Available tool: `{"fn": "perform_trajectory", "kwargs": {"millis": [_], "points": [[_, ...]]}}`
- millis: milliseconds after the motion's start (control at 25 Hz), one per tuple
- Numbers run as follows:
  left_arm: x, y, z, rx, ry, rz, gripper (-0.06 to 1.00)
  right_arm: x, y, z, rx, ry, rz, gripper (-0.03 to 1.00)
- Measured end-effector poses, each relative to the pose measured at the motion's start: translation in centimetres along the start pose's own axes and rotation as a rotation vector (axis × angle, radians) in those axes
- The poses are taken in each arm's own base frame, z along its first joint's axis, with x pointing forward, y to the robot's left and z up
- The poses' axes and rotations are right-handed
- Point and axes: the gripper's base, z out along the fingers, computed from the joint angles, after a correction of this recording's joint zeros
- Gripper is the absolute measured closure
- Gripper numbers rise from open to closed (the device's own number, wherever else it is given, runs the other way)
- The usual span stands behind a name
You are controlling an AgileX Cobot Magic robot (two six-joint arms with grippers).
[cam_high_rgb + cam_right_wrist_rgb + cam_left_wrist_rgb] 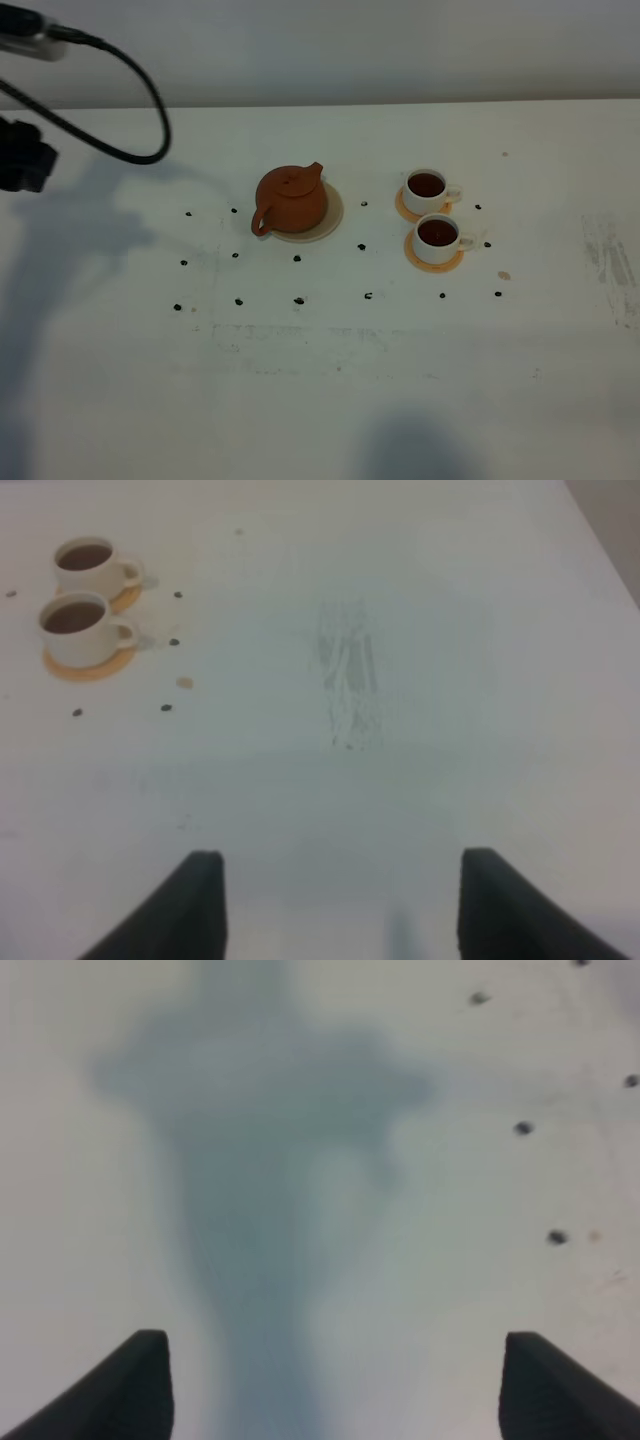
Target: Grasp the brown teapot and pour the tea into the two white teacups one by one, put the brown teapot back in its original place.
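Exterior high view: the brown teapot (291, 200) is seen seated on the beige saucer (331, 222), a little left of the table's middle, with its lid on.
Teapot axis: the spout is turned up and to the right, toward the cups; the loop handle is turned down and to the left, toward the left arm's side.
Teacups: the two white teacups (430, 208) are set just right of the teapot, each on its orange-tan coaster (433, 258), close to one another; dark tea is seen in both.
Task standing: both cups being filled and the pot being on its saucer, the work is judged done or all but done.
Left gripper (330, 1385): its fingers (135, 1390) are held wide apart, nothing is gripped, and only bare table (300, 1160), shadow and a few dark marks (523, 1128) are shown beneath it.
Right gripper (340, 910): its fingers are likewise spread, nothing is held, and the cups are seen well apart from it.
Deciding relation: the handle is presented to the left side, so the left arm is judged better placed should the pot be taken again; the teapot is not shown in either wrist view.
Risk: the full cups could be knocked by any reach across from the right.
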Motion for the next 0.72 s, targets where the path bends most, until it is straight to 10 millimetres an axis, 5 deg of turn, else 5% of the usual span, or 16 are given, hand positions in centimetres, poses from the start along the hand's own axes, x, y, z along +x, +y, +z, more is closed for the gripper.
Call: {"fn": "perform_trajectory", "kwargs": {"millis": [280, 560, 720], "points": [[7.7, 1.5, -4.9, -0.104, -0.228, -0.111, 0.30, 0.0, 0.0, 0.0, 0.000, 0.000, 0.000, 0.48], [16.2, -1.4, -10.2, -0.096, -0.379, -0.176, 0.30, 0.0, 0.0, 0.0, 0.000, 0.000, 0.000, 0.48], [20.4, -3.2, -11.5, -0.074, -0.464, -0.194, 0.30, 0.0, 0.0, 0.0, 0.000, 0.000, 0.000, 0.48]]}}
